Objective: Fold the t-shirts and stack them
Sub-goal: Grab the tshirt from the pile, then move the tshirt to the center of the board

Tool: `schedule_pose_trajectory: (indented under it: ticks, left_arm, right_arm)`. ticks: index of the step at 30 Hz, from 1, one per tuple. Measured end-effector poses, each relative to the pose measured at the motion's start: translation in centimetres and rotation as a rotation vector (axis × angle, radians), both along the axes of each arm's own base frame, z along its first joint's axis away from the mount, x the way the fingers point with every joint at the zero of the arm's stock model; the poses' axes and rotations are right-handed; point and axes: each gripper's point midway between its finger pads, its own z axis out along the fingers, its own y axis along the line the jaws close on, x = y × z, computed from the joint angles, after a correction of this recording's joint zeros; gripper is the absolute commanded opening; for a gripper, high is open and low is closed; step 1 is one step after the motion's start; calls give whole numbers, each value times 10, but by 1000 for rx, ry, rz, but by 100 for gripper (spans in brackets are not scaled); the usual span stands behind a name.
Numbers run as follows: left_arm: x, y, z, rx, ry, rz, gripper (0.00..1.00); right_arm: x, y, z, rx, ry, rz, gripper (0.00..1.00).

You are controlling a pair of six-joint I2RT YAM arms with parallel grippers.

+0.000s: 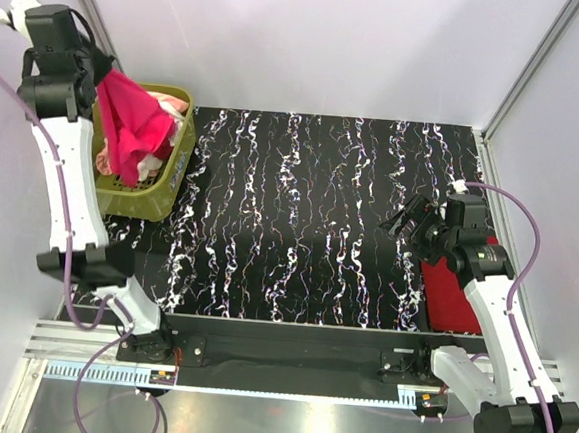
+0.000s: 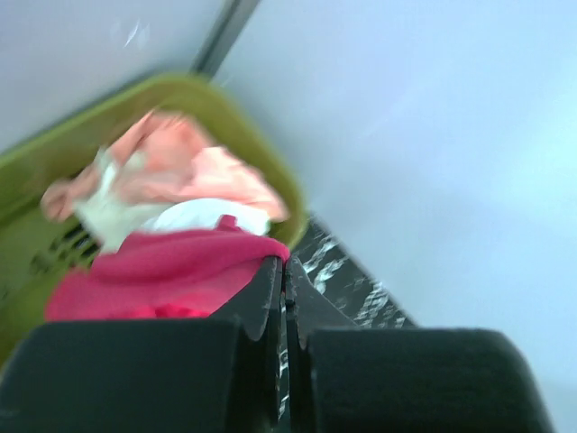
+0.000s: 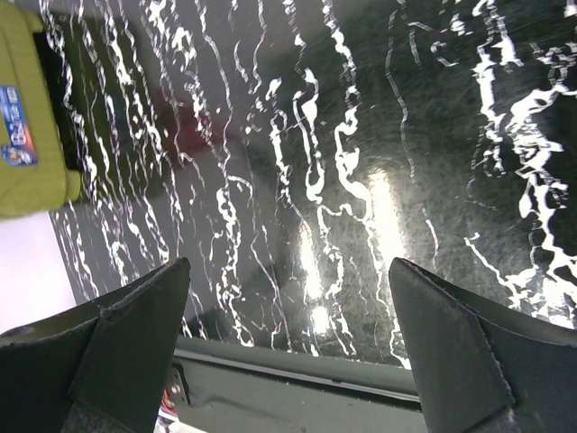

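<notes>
My left gripper [image 1: 102, 73] is shut on the hot pink t-shirt [image 1: 131, 124] and holds it up above the olive-green tub [image 1: 179, 158] at the far left. The shirt hangs down into the tub. In the left wrist view the gripper [image 2: 285, 271] pinches the pink cloth [image 2: 162, 271], with the peach-pink shirt [image 2: 194, 167] and the white shirt [image 2: 194, 216] lying in the tub [image 2: 261, 113] below. The darker red shirt [image 1: 454, 295] lies folded at the table's right edge, partly under the right arm. My right gripper [image 1: 401, 223] is open and empty above the table.
The black marbled tabletop [image 1: 299, 217] spans the middle. The tub also shows in the right wrist view [image 3: 27, 117] at the far left. White walls close in on three sides. A black rail [image 1: 290, 332] runs along the table's near edge.
</notes>
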Motion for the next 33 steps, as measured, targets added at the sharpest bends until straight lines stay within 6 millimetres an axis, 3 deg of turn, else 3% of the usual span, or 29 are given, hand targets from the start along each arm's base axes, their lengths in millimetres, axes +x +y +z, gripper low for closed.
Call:
schedule_pose_trajectory:
  ticks: [5, 11, 15, 17, 19, 22, 24, 26, 27, 28, 30, 32, 33]
  left_arm:
    - [-38, -32, 89, 109, -236, -69, 0]
    - [-119, -45, 208, 212, -596, -62, 0]
    - [-173, -61, 259, 223, -783, -85, 0]
    - [-189, -76, 273, 187, -855, -148, 0]
    - [-193, -98, 276, 127, -896, -249, 0]
    - [-174, -147, 254, 23, -842, -450, 0]
    - [-148, -189, 215, -39, -715, -580, 0]
    - [-124, -247, 155, -80, -531, -725, 0]
    - [-117, -281, 121, -90, -428, -803, 17]
    - [-112, -304, 91, -86, -339, -857, 42]
    - [-109, -358, 11, -48, -108, -978, 98]
    - [-117, -383, -66, 5, 128, -1026, 99]
    - [-125, -385, -102, 39, 240, -1035, 99]
  right_arm:
    - [-4, 10, 2, 0, -7, 40, 100]
    - [-7, 16, 3, 7, -10, 62, 100]
    - [-9, 19, 5, 16, -15, 64, 100]
    - [-10, 20, 5, 20, -16, 67, 100]
    - [-11, 21, 6, 21, -18, 71, 100]
    - [-12, 24, 6, 24, -16, 79, 100]
    - [-13, 26, 6, 28, -14, 88, 100]
    - [-14, 29, 5, 32, -10, 100, 100]
    - [-15, 30, 5, 35, -7, 107, 100]
    - [-15, 31, 5, 35, -5, 110, 100]
    - [-16, 32, 4, 34, -2, 114, 100]
    - [-15, 32, 3, 31, 1, 116, 100]
    - [-15, 32, 2, 31, 3, 117, 100]
